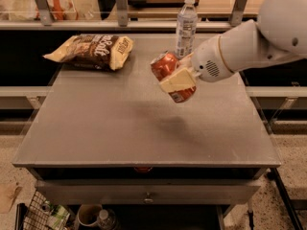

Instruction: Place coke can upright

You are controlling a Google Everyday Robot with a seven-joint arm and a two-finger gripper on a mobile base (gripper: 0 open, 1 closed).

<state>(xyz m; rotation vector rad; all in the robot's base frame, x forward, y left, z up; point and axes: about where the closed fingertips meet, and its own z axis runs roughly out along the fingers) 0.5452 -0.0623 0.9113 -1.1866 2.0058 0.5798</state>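
Pincer [175, 79] clamped on coke can [164, 65] (tilted), held above grey table [115, 128], water bottle [186, 25] behind

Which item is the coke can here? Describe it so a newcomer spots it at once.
Start at the grey table and follow the white arm to its gripper above the middle. The coke can is the small red can clamped there, tilted in the air; the bottle behind is tall and clear, the chip bag flat and brown.
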